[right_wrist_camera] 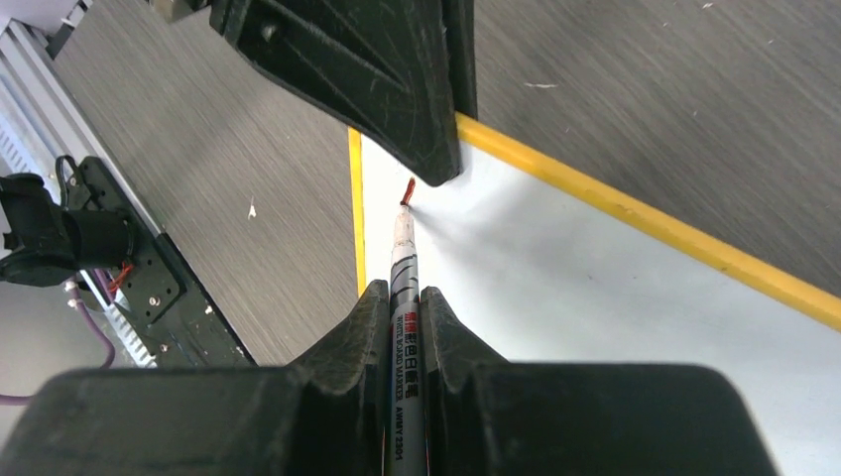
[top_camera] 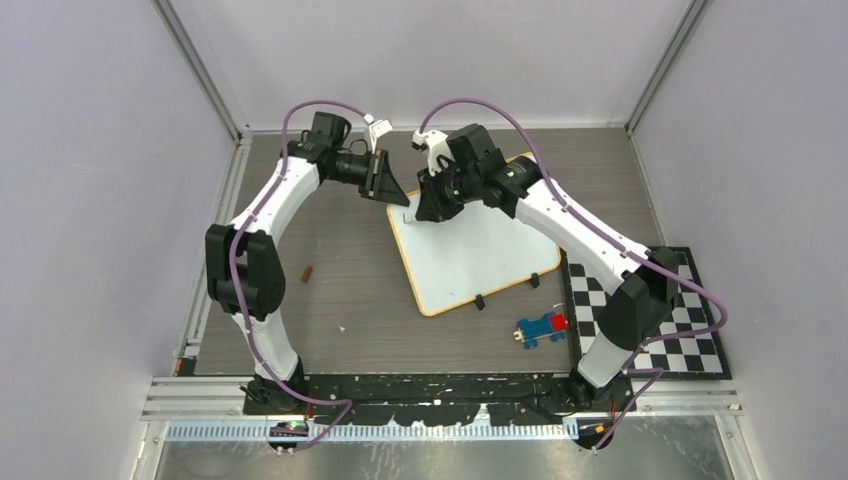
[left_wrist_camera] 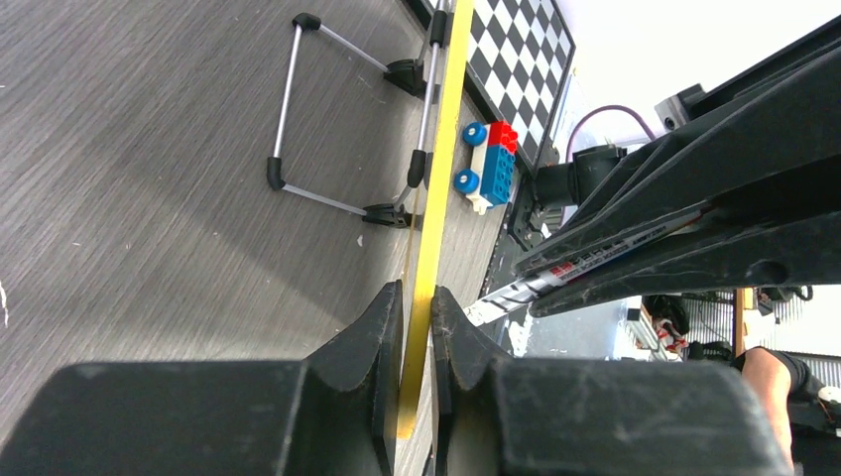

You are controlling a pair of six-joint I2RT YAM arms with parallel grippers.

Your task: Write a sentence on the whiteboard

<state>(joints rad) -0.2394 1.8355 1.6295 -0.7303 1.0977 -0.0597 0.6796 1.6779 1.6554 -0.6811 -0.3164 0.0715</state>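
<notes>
I have the left gripper [left_wrist_camera: 417, 297] clamped on the yellow frame of the whiteboard [top_camera: 470, 255], at the board's far-left corner. From the left wrist camera the frame runs edge-on between the two fingers, both pressed against it. The board sits in the middle of the table [top_camera: 330, 310], turned at an angle, with its far-left corner under both grippers. It is tipped up at that corner. Its wire stand [left_wrist_camera: 298, 109] shows on the underside in the left wrist view.

My right gripper [right_wrist_camera: 402, 293] is closed around a whiteboard marker [right_wrist_camera: 403, 248], whose barrel runs out between the fingers. The red tip is down at the white surface, close inside the yellow corner and just beside one finger of the left gripper. Apart from a small red trace right at the tip, the white surface I can see carries no writing.

Near the board's near-right edge stands a red and blue toy block car [top_camera: 540, 327]. Just beyond the car, at the right side of the table, lies a black and white checkered mat [top_camera: 690, 330]. A small reddish-brown piece [top_camera: 308, 272] lies on the table left of the board, well apart from it
</notes>
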